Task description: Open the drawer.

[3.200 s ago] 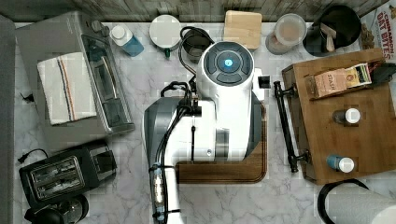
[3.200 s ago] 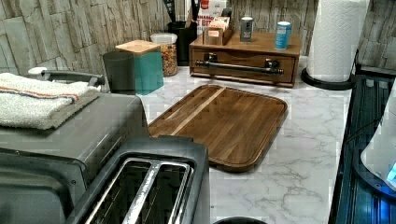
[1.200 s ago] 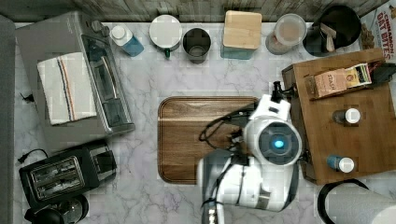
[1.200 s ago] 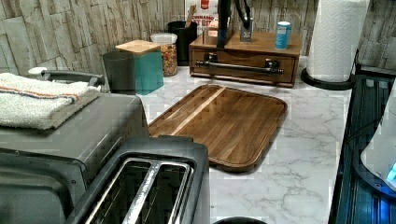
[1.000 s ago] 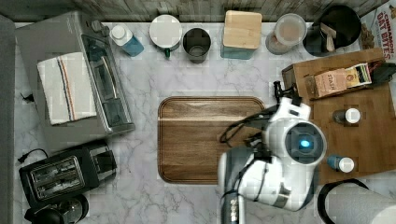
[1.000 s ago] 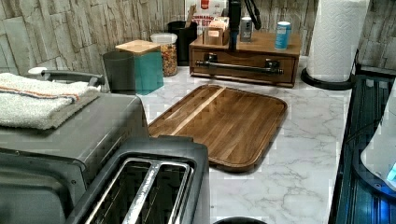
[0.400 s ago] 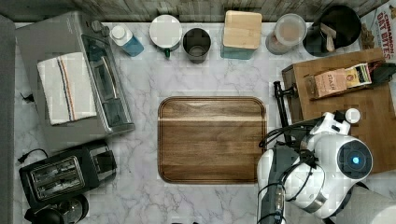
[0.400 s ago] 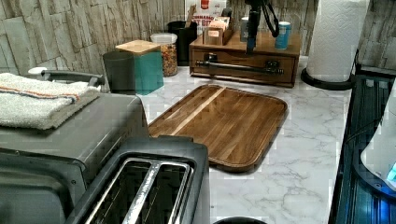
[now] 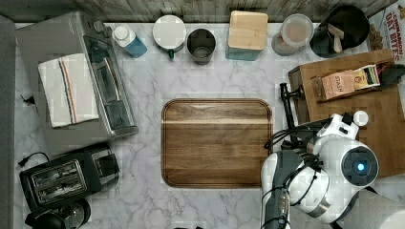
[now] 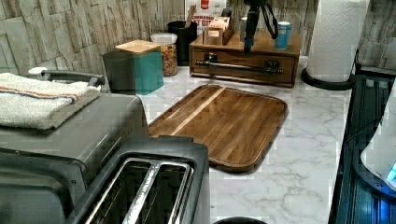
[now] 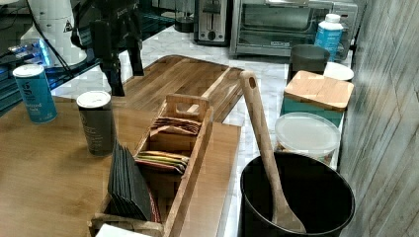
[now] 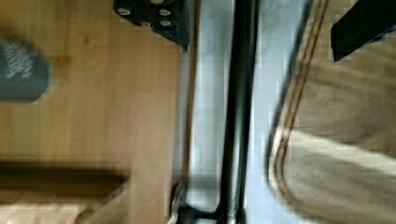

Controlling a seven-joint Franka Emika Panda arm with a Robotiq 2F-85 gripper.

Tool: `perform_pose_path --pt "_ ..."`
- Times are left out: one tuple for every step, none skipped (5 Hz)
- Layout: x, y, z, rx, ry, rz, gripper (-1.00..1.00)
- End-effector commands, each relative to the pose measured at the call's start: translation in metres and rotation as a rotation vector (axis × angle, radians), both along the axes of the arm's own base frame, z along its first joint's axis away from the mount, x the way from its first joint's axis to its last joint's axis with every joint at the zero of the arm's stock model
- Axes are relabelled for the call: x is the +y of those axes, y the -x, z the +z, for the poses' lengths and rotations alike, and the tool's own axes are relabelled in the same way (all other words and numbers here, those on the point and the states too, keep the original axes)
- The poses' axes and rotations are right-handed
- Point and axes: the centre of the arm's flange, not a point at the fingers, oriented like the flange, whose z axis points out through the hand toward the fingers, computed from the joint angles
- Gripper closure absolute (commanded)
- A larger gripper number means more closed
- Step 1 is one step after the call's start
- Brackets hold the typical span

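Having swung from the tray across to the top view's right, I am hovering my spread end effector [image 12: 259, 23] astride the closed drawer's [image 10: 243, 64] black handle [image 12: 239, 107], readying a pull.

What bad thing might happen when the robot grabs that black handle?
The open gripper straddles the bar handle of the drawer. One finger sits over the box top and might catch its edge. Pulling could jolt the shakers standing on top.
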Motion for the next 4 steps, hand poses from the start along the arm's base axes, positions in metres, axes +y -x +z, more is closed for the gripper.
perform_pose_path --pt "0.047 -0.018 -0.029 -0.083 -0.022 -0.02 -1.0" --pt "0.057 -0.017 -0.038 -0.09 -0.002 -0.052 -1.0" --pt "0.046 -0.013 -0.051 -0.106 0.015 -0.018 -1.0" --pt "0.035 -0.003 -0.065 -0.174 0.036 0.002 -1.0"
